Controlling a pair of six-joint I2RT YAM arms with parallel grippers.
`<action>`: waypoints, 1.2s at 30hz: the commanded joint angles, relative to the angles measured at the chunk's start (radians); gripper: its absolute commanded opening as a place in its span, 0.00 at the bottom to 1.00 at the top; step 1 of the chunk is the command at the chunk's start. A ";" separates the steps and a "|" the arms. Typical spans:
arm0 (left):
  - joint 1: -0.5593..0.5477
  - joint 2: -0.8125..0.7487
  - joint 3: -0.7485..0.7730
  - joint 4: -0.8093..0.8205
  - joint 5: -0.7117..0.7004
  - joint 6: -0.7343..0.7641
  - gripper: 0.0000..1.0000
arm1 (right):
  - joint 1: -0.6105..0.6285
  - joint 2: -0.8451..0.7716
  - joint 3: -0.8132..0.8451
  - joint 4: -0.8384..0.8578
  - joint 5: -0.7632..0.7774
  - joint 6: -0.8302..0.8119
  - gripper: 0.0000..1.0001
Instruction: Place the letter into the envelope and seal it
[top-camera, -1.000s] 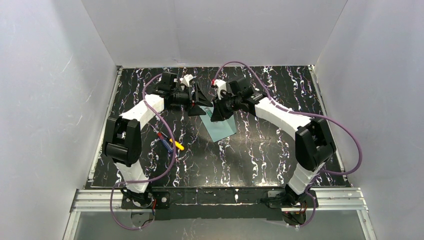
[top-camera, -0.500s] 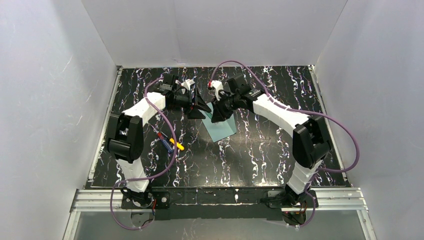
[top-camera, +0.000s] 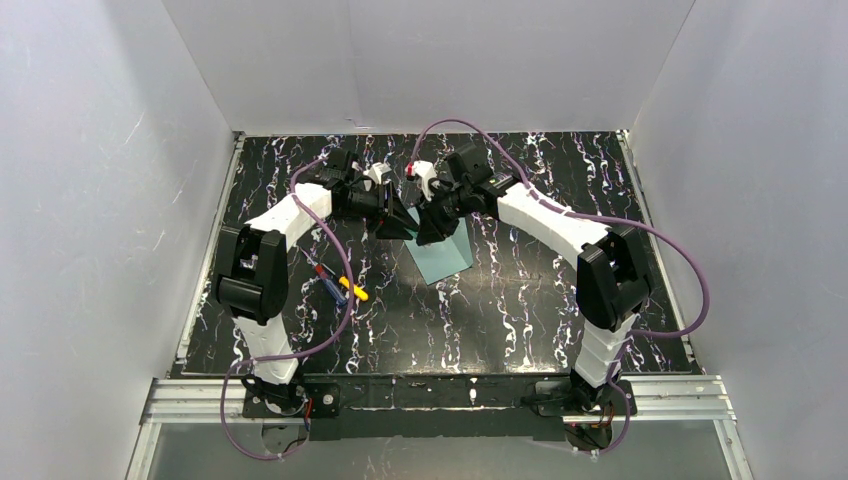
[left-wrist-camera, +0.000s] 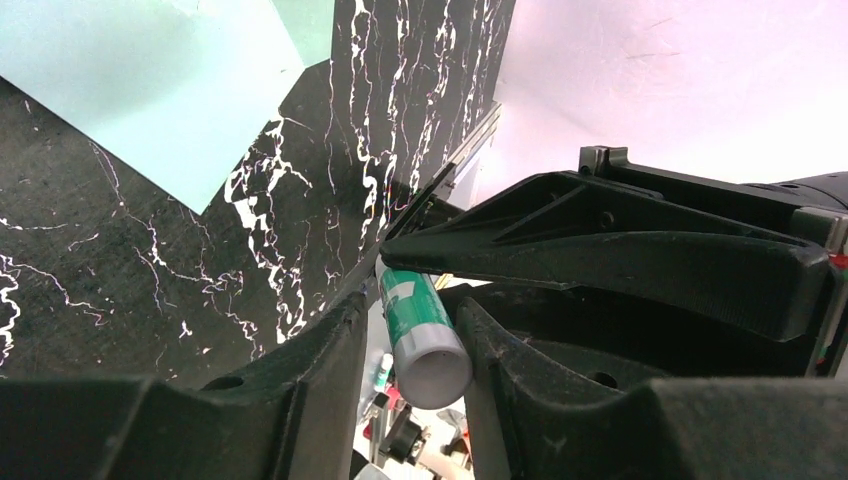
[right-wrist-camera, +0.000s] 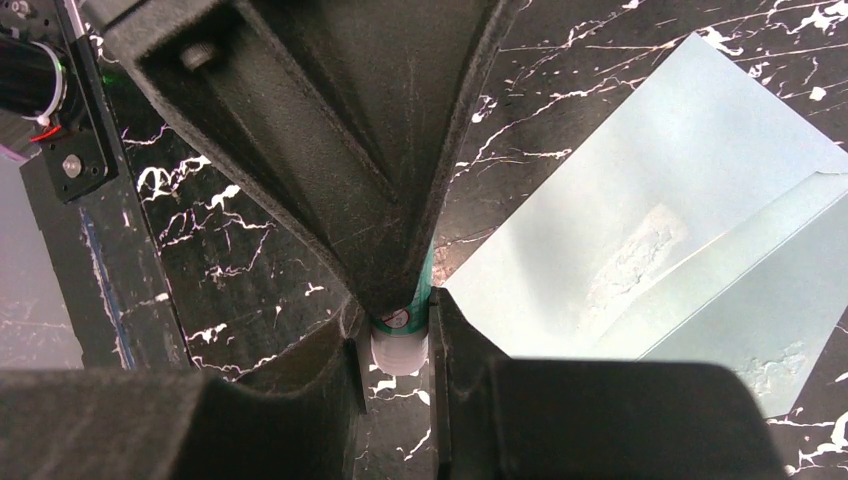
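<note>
Right gripper (right-wrist-camera: 397, 330): clamped on glue stick (right-wrist-camera: 399, 352);
Left gripper (left-wrist-camera: 410, 305): flanking its end, hold unclear;
Risk: skewed pinch levering it loose

glue stick (left-wrist-camera: 420, 335) mostly buried between the fingers, label unreadable. from above, too small to make out where left gripper (top-camera: 400, 216) meets right gripper (top-camera: 431, 224). envelope (top-camera: 446, 258) far corner hidden under them, cut off in both wrist views.
</note>
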 joint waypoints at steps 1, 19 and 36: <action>-0.012 0.013 0.039 -0.070 0.027 0.038 0.34 | 0.003 -0.005 0.055 -0.006 -0.040 -0.046 0.18; 0.014 -0.078 0.043 0.124 0.020 -0.058 0.00 | -0.150 -0.215 -0.240 0.529 -0.141 0.472 0.77; 0.039 -0.184 0.106 0.616 -0.031 -0.501 0.00 | -0.220 -0.184 -0.444 1.443 0.064 1.726 0.85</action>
